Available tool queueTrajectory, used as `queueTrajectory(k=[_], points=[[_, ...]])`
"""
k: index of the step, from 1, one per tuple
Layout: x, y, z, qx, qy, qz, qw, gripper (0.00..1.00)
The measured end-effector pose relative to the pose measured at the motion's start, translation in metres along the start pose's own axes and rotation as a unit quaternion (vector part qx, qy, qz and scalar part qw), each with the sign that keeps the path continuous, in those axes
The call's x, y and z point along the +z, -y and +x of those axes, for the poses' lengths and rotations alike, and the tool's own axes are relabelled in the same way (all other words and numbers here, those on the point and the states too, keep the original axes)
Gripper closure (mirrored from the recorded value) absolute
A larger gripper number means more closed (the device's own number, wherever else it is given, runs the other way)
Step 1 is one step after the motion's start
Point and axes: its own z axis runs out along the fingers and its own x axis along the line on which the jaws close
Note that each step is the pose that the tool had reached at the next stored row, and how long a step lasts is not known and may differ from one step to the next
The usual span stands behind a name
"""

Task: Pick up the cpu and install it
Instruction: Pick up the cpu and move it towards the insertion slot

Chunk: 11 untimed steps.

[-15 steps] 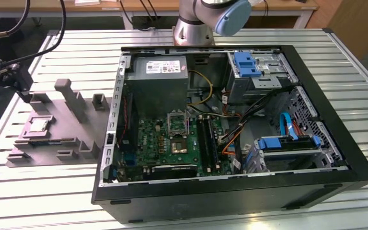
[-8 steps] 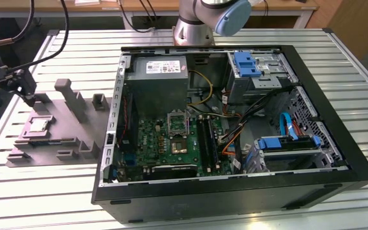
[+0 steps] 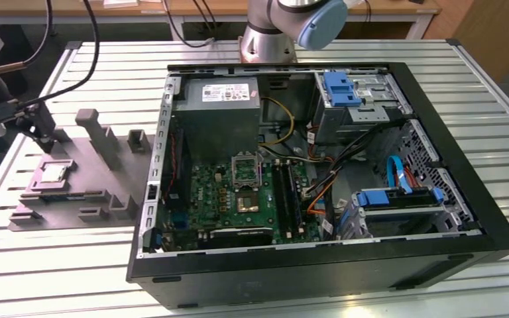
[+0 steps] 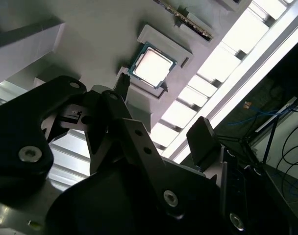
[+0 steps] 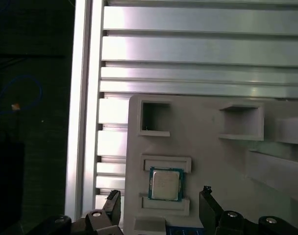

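Observation:
The cpu [image 3: 53, 173] is a small silver square with a greenish rim, lying flat in a recess of the grey plastic fixture [image 3: 104, 179] at the exterior view's left. My gripper [image 3: 46, 132] hovers above the fixture, a little behind the cpu, and is open with nothing held. In the first wrist view the cpu [image 5: 165, 184] lies between the two dark fingertips [image 5: 113, 203], well below them. In the second wrist view the cpu [image 4: 151, 67] shows beyond the spread fingers [image 4: 203, 139]. The empty socket [image 3: 244, 167] sits on the green motherboard [image 3: 210, 199] inside the open computer case [image 3: 325, 265].
Tall grey fixture blocks [image 3: 100, 136] stand just to the exterior view's right of the gripper. The fixture lies on a slatted aluminium table [image 3: 493, 119] close to its edge [image 5: 83, 98]. Cables [image 3: 325, 179], blue drive brackets [image 3: 394, 197] and a power supply [image 3: 223, 99] crowd the case.

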Motion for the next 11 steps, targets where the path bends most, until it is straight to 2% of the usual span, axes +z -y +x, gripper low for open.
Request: queueTrajectory(k=[11], points=[[0.0198,0.0015,-0.0034,0.000,0.0001,0.0000,1.0000,0.28]])
